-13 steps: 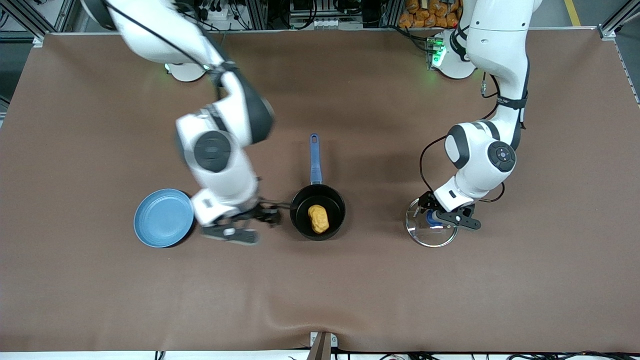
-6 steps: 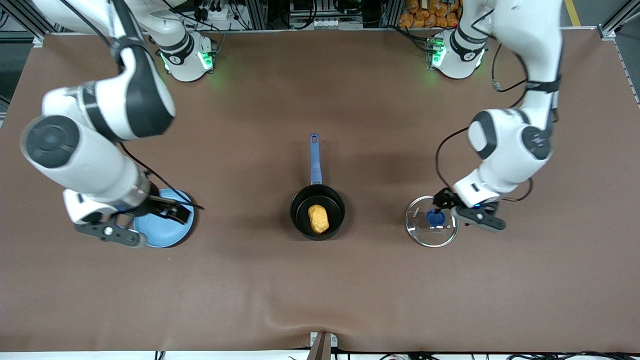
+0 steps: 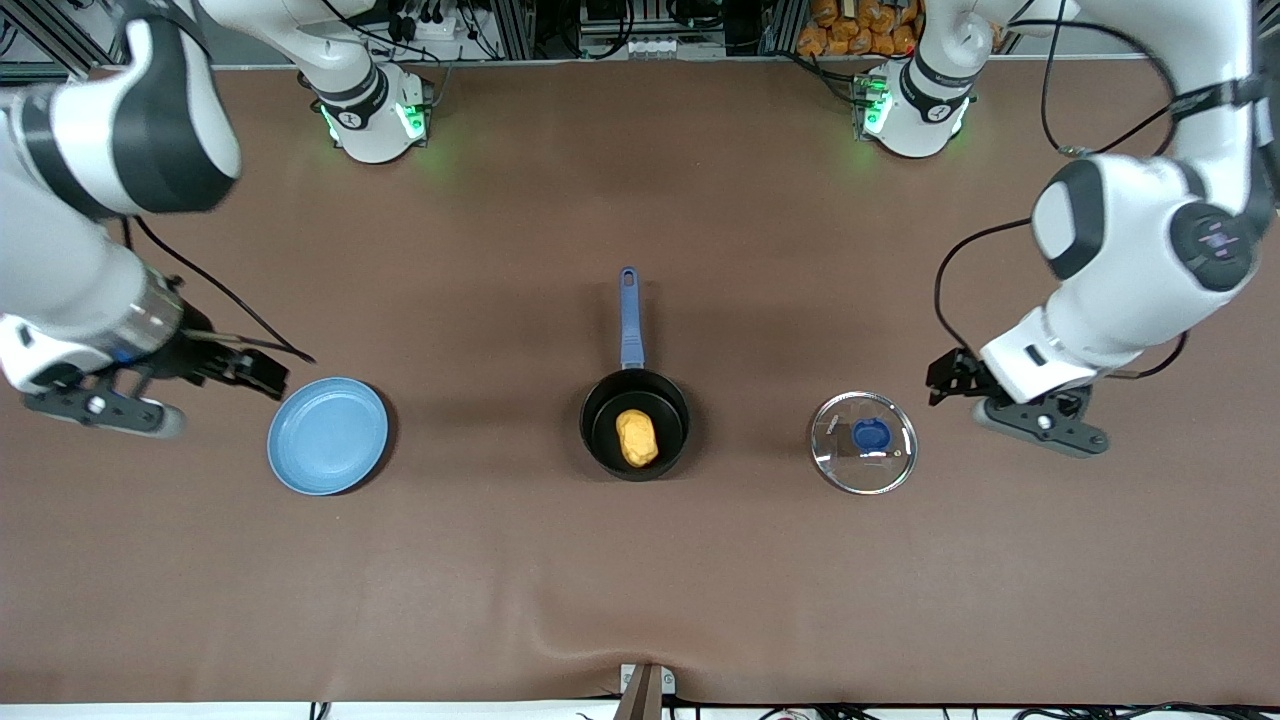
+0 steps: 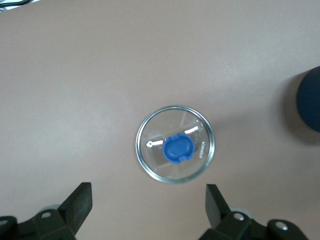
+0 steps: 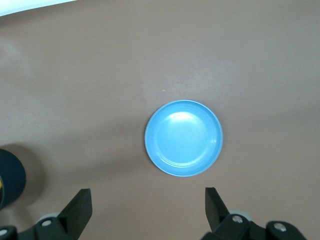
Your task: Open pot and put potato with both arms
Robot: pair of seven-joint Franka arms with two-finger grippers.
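The black pot (image 3: 602, 404) stands uncovered mid-table, its blue handle (image 3: 628, 318) pointing toward the robots' bases. The yellow-orange potato (image 3: 637, 438) lies in it. The glass lid (image 3: 864, 442) with its blue knob lies flat on the table beside the pot, toward the left arm's end; it also shows in the left wrist view (image 4: 176, 150). My left gripper (image 3: 1040, 428) hangs open and empty in the air, past the lid toward its own end (image 4: 147, 200). My right gripper (image 3: 95, 410) hangs open and empty past the plate toward its own end (image 5: 147, 202).
A flat light-blue plate (image 3: 328, 436) lies empty beside the pot toward the right arm's end; it also shows in the right wrist view (image 5: 183, 138). The brown mat has a raised wrinkle (image 3: 560, 610) near the front edge.
My left gripper has moved off the lid and risen toward its own end. My right gripper has swung from beside the pot, over the plate, out toward its own end.
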